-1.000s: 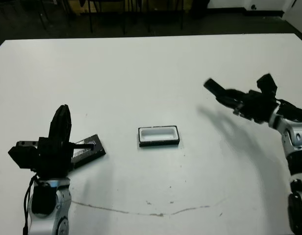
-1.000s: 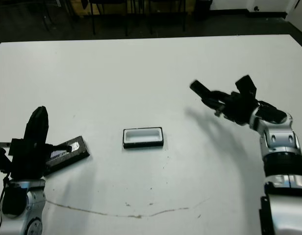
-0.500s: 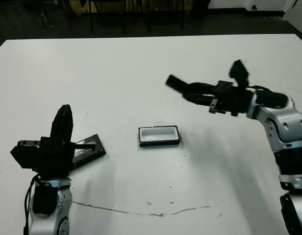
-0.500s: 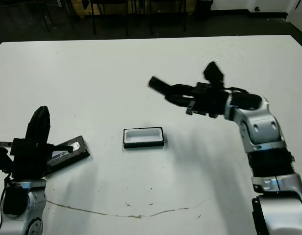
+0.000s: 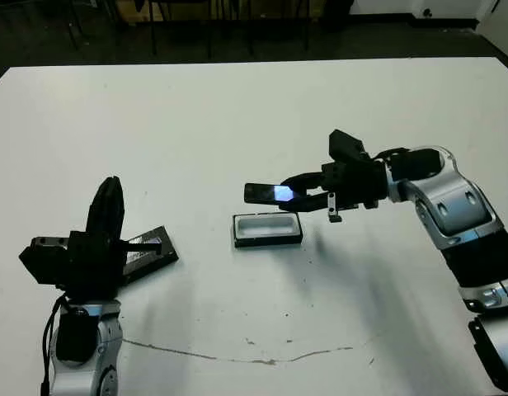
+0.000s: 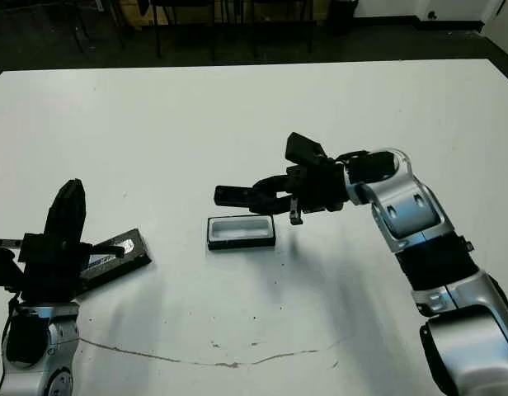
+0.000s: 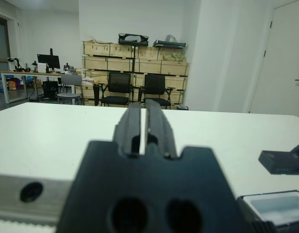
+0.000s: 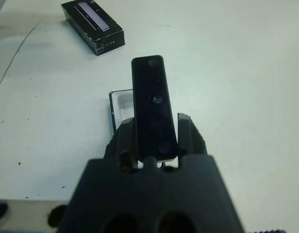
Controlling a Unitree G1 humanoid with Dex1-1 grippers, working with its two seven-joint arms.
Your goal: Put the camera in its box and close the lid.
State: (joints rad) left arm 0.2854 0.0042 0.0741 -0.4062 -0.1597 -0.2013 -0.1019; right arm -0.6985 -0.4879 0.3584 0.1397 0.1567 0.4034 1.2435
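Your right gripper (image 5: 308,194) is clamped on the slim black rectangular camera (image 5: 269,193), whose glossy upper face catches a bluish reflection. The camera is held level in the air, directly above the far edge of the shallow black box with rounded corners and a white lining (image 5: 267,229). The camera does not touch the box.

The box sits upright on the white table (image 5: 237,115), near its centre. Its white-lined cavity holds nothing.

The flat black lid with a silvery strip across its face (image 8: 93,21) lies on the table well to the left of the box, apart from it. In the head views your left arm covers part of the lid.

Your left gripper (image 7: 140,127) hovers at the near left of the table, just beside the lid. Its two black fingers (image 7: 130,127) stand pressed together, with only a thin slit between them, and grip nothing.
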